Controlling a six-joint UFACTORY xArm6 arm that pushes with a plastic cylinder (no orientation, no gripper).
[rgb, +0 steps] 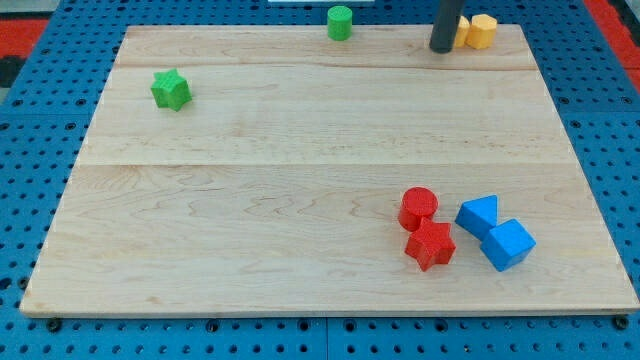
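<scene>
My tip stands near the view's top right, at the far edge of the wooden board. It is right beside a yellow block, which sits just to its right and is partly hidden behind the rod; whether they touch I cannot tell. A green cylinder lies to the tip's left along the same top edge. A green star rests at the upper left.
At the lower right a red cylinder sits above a red star. Beside them lie a blue triangular block and a blue cube. A blue pegboard surrounds the board.
</scene>
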